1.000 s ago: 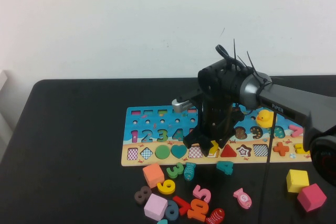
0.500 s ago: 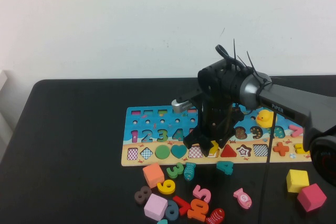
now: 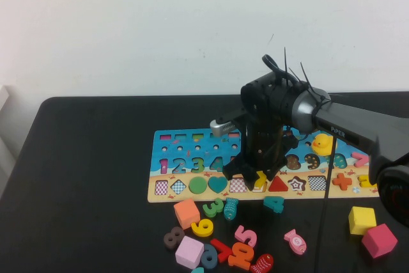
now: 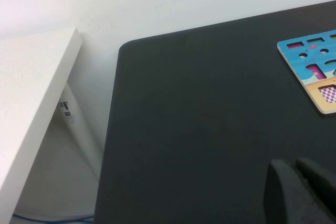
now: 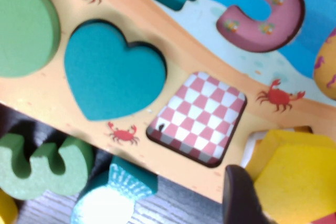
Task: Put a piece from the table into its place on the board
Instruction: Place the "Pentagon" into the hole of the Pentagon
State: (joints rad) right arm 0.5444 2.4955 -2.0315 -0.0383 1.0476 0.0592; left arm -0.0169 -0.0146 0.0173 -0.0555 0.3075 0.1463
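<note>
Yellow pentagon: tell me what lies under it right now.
The yellow pentagon sits tilted over its recess on the board, pale floor showing at one edge only; the rest is covered. The right gripper hangs over it; the left gripper is parked apart.

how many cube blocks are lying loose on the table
4: orange cube and lilac cube in front of the board's left half, yellow cube and pink cube at right. Others may be hidden.

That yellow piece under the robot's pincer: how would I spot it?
Find the long beach-print board and follow its bottom row of shapes. Between a pink checkered square recess and a red triangle, under the right pincer, sits the yellow pentagon: flat and five-sided, unlike the table's yellow cube.
</note>
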